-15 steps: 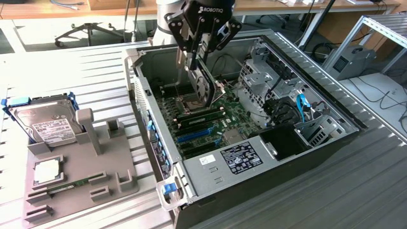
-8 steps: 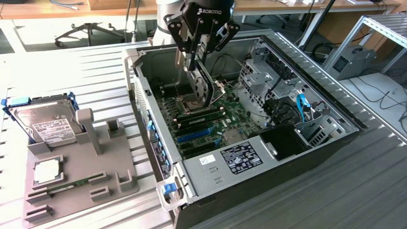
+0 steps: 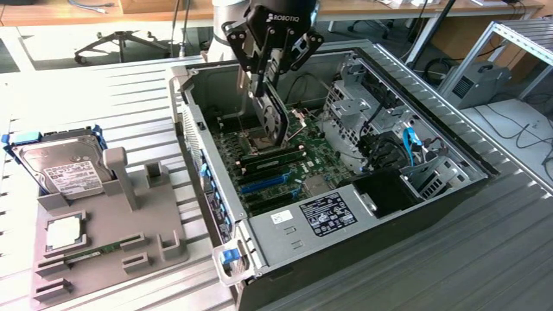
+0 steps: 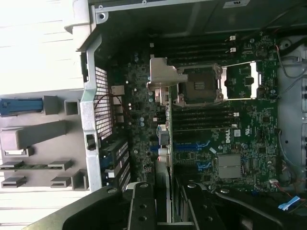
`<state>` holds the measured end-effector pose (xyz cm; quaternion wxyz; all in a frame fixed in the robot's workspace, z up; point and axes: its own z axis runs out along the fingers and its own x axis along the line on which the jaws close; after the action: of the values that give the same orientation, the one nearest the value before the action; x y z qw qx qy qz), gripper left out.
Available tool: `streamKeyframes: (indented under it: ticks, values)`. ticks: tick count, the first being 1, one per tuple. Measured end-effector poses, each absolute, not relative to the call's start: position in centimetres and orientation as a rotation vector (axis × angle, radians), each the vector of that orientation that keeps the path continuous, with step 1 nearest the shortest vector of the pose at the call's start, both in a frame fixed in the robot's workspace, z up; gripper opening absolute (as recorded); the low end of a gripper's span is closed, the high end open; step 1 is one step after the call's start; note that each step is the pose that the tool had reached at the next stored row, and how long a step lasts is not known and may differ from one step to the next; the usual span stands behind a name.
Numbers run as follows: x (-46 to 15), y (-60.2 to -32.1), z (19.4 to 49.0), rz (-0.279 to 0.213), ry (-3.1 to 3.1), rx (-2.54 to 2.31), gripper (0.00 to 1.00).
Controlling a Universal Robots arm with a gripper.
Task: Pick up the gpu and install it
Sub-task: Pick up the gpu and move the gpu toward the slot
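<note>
While the pincer [image 3: 269, 87] clamps the gpu [image 3: 274, 122] between its fingers, the card hangs on edge inside the open computer case [image 3: 294, 243].
Held by its upper long edge, the gpu sits over the motherboard [image 4: 240, 120], just beside the processor socket [image 4: 199, 86], with its silver bracket toward the case's far side wall. On the surface [image 3: 112, 91] at the exterior view's left, a grey holder [image 3: 103, 243] carries a hard drive [image 3: 65, 172].

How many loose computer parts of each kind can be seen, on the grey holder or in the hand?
gpu: 1, gripped by the hand
hard drive: 1
memory stick: 1
square silver chip: 1
Total: 4
</note>
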<state>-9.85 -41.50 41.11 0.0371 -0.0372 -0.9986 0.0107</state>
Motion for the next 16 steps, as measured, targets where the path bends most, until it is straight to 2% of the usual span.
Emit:
streamKeyframes:
  ticks: [16]
  values:
    - [-9.4,-40.7,39.8,0.034,-3.049,-0.113,0.27]
